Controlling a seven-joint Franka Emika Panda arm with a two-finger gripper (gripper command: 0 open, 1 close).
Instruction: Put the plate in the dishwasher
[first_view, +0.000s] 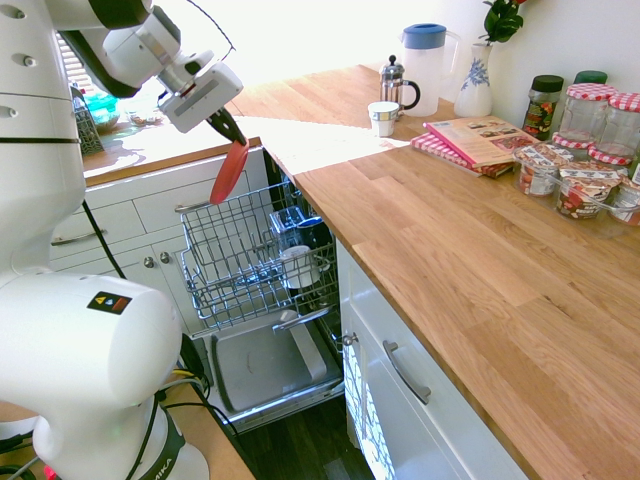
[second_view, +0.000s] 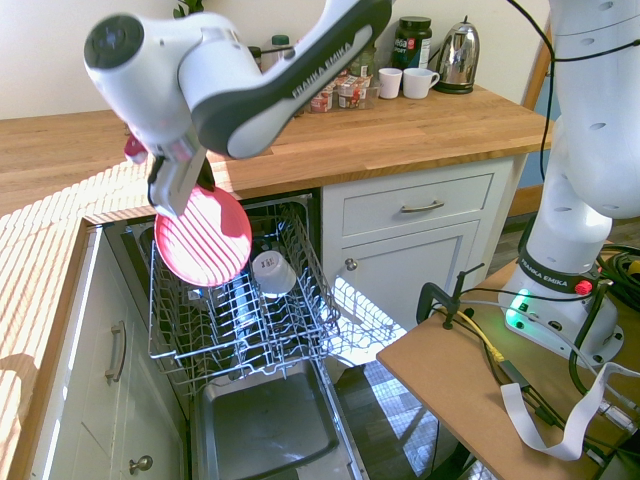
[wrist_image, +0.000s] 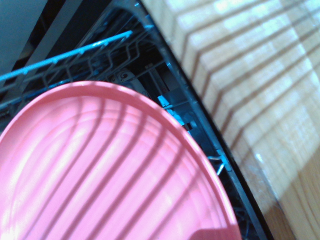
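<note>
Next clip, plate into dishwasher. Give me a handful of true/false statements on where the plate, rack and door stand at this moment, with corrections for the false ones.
1. The plate hangs on edge from the gripper, above the rack. True.
2. The plate already rests between the rack's tines. False: it is in the air, clear of the wire rack.
3. The dishwasher has its door down and the rack pulled out. True.
4. The rack is empty. False: a white cup sits in it.
5. The red-patterned book lies on the wooden counter. True.
6. The jaws are open with nothing between them. False: they are closed on the plate's rim.
</note>
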